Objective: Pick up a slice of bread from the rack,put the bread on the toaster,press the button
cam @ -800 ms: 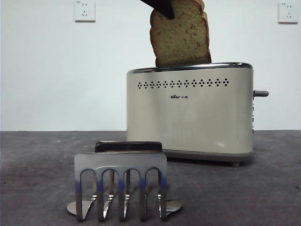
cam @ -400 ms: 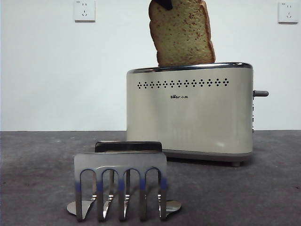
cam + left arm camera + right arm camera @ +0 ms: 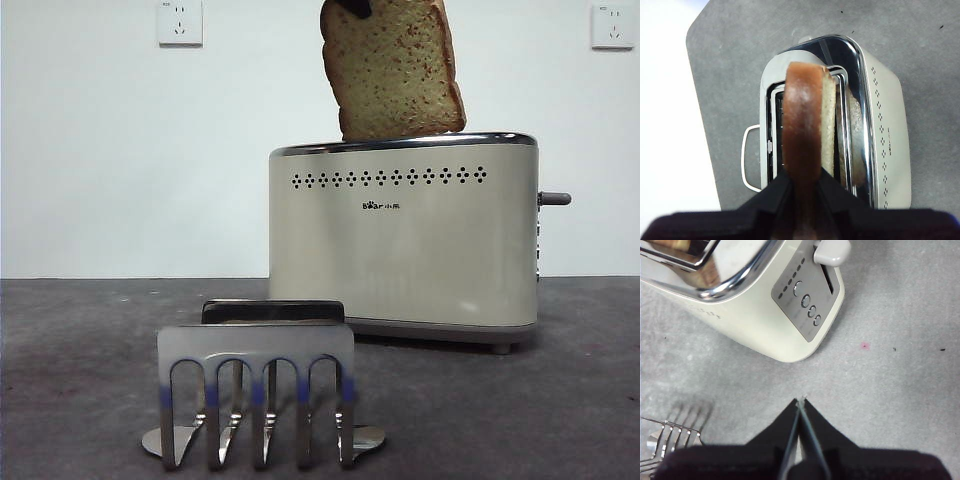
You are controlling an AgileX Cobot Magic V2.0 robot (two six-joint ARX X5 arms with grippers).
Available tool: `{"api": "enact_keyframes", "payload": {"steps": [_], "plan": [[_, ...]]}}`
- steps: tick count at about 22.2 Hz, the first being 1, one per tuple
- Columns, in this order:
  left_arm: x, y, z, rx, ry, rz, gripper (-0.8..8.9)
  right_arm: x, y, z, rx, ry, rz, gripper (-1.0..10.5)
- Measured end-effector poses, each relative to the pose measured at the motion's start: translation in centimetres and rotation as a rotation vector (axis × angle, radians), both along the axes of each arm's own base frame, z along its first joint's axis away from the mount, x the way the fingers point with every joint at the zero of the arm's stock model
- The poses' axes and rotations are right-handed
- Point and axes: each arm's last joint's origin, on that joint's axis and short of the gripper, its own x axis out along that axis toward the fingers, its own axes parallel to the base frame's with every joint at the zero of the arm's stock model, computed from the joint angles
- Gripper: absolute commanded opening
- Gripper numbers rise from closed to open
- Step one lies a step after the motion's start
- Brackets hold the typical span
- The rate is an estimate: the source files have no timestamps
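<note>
My left gripper point(image 3: 802, 186) is shut on the slice of bread point(image 3: 393, 70) and holds it upright by its crust point(image 3: 802, 125) over the toaster's open slot. In the front view the slice tilts, and its lower edge meets the chrome rim of the cream toaster point(image 3: 405, 240). Only a black tip of the left gripper point(image 3: 352, 8) shows at the slice's top corner. The lever button point(image 3: 556, 198) projects from the toaster's right end. My right gripper point(image 3: 801, 403) is shut and empty above the table near that end, where the lever point(image 3: 831, 251) and the toaster point(image 3: 740, 315) show. The steel rack point(image 3: 258, 395) stands in front with no bread in it.
The toaster's end panel has several small round buttons point(image 3: 807, 302). A corner of the rack point(image 3: 665, 440) shows in the right wrist view. Two wall sockets point(image 3: 180, 22) are on the white wall behind. The grey table mat's edge point(image 3: 700, 100) lies beyond the toaster.
The slice has shifted slightly to the right and tilted a bit more over the toaster's top. The black tip on it now shows less at the picture's upper edge.
</note>
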Motion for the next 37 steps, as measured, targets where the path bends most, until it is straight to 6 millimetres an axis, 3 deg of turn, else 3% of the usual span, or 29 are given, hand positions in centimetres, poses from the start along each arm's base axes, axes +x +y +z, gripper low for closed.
{"api": "enact_keyframes", "payload": {"steps": [8, 23, 33, 36, 37], "plan": [[0.2, -0.1, -0.3, -0.002, 0.021, 0.032, -0.13, 0.0, 0.0, 0.0, 0.0, 0.0, 0.0, 0.0], [2.4, -1.7, -3.2, 0.059, 0.036, 0.095, -0.13, 0.0, 0.0, 0.0, -0.002, -0.001, 0.002, 0.0], [5.1, -3.9, -7.3, 0.09, 0.063, 0.099, -0.13, 0.0, 0.0, 0.0, -0.014, -0.009, 0.015, 0.0], [5.1, -4.0, -7.3, 0.077, 0.064, 0.111, 0.06, 0.0, 0.0, 0.0, -0.015, -0.009, 0.015, 0.0], [5.1, -4.1, -7.3, 0.073, 0.068, 0.119, 0.79, 0.0, 0.0, 0.0, -0.015, -0.009, 0.016, 0.0]]}}
